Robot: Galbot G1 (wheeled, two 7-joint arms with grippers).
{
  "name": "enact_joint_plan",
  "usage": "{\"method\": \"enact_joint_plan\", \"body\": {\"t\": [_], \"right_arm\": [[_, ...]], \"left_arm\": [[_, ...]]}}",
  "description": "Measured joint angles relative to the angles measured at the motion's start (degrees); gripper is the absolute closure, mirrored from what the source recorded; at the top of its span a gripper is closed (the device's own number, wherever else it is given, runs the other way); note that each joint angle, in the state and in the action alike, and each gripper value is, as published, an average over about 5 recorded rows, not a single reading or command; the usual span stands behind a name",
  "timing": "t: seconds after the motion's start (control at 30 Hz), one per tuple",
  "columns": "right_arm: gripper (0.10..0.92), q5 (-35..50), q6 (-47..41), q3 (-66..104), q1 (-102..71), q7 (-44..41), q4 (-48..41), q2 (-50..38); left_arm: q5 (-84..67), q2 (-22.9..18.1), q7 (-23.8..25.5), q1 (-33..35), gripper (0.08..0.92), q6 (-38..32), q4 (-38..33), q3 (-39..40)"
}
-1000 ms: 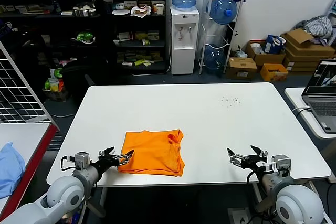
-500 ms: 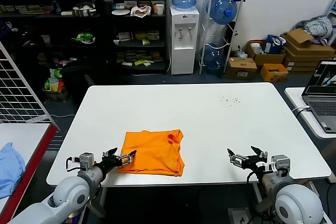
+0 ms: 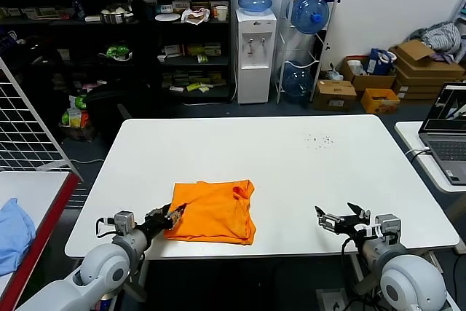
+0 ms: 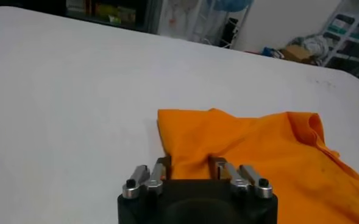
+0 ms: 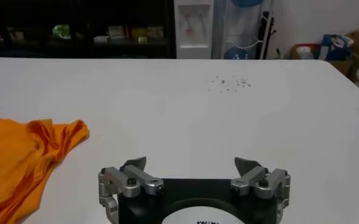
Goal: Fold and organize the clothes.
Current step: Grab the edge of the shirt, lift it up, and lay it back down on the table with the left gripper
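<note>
Since a second ago, left gripper [image 3: 173,215] has advanced and narrowed, closing on shirt [image 3: 215,211] at its 9 o'clock edge. Shirt at table [image 3: 291,158] 6 o'clock edge. Right gripper [image 3: 336,219] wide, idle at 4 o'clock.

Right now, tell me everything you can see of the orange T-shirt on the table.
The orange T-shirt is soft, bright fabric folded into a rough rectangle, lying flat near the front edge of the white table. Its neck opening bunches up at the far right corner, and the edges look wrinkled; no lettering shows. The left pincer is closing on a fold midway along its left edge, fabric gathered between the fingers. The right pincer stands open, well clear of it.
</note>
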Motion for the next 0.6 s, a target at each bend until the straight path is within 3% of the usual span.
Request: {"method": "enact_joint_plan", "body": {"t": [0.37, 0.6], "right_arm": [[0.104, -0.09, 0.10, -0.14, 0.11, 0.02, -0.28, 0.07], [0.104, -0.10, 0.25, -0.38, 0.56, 0.01, -0.48, -0.03]], "left_arm": [[-1.08, -0.82, -1.78, 0.26, 0.889, 0.16, -0.80, -0.29], [-2.88, -0.39, -4.33, 1.23, 0.907, 1.03, -3.20, -1.97]]}}
